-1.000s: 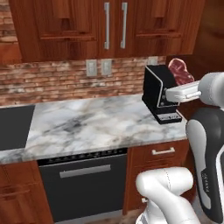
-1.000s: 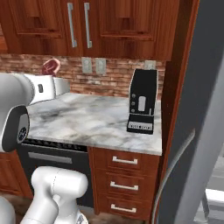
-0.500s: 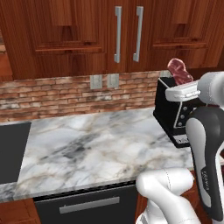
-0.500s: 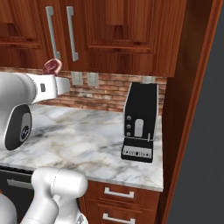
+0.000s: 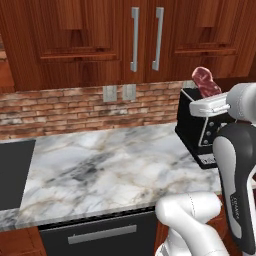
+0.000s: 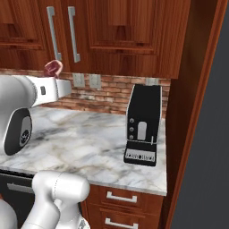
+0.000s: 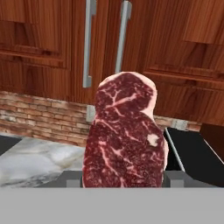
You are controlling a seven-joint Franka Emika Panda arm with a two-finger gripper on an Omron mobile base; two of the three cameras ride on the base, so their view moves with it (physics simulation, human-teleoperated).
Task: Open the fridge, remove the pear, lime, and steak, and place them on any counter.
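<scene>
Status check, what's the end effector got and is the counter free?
End effector shut on steak, held above counter. Black appliance at counter's right end.

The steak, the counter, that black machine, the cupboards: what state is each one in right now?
steak: held upright in the tool, above the counter
tool: shut on the steak
counter: steak not yet set down on it
black machine: standing upright on the counter by the wall
cupboard doors: closed
</scene>
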